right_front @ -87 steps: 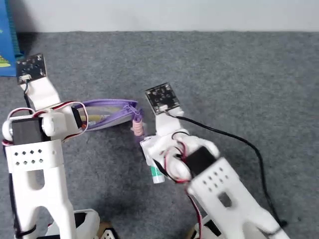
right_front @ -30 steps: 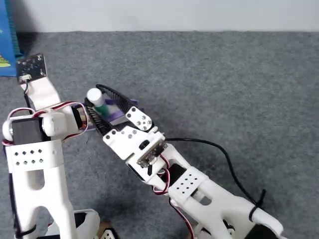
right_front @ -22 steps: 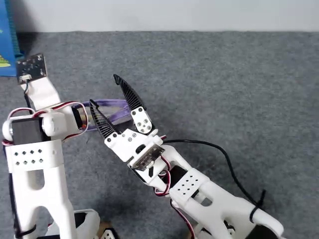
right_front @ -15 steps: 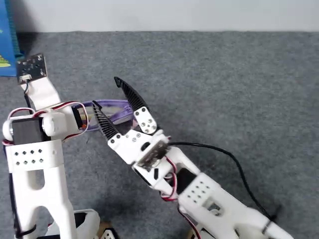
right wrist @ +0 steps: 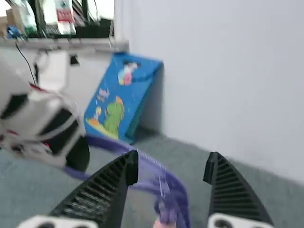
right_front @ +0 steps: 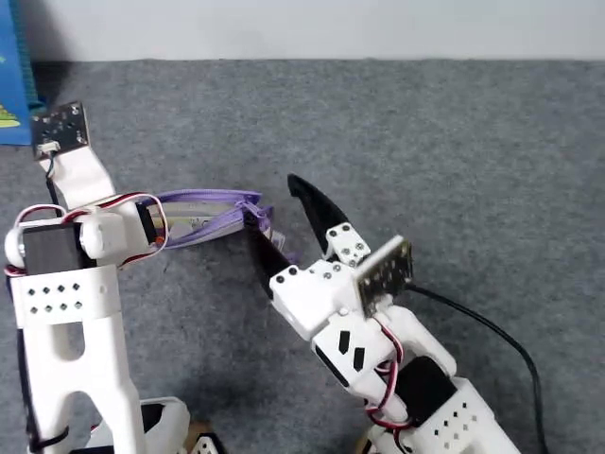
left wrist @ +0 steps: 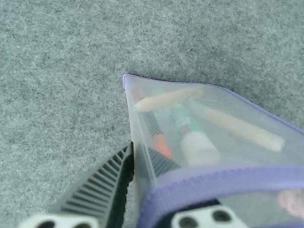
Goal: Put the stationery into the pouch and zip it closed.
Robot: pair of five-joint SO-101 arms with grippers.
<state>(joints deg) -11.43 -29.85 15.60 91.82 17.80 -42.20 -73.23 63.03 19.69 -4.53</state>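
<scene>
**Zip end sits at the mouth of the open right jaws**

The right gripper (right_front: 271, 206) hangs with its jaws spread wide. The zip end (right_front: 262, 216) of the pouch (right_front: 203, 212) lies just at their mouth. From there the pouch's long axis runs across the tabletop (right_front: 454, 151) to the left gripper (left wrist: 142, 187), which is clamped on the far end. Pencils (left wrist: 237, 126) and a glue stick (left wrist: 197, 147) lie inside (seen through the clear wall). The right arm is nearer the zip, so the pull is likely its job. Nothing stands between them. A blue folder (right_front: 11, 85) leans well apart.
</scene>
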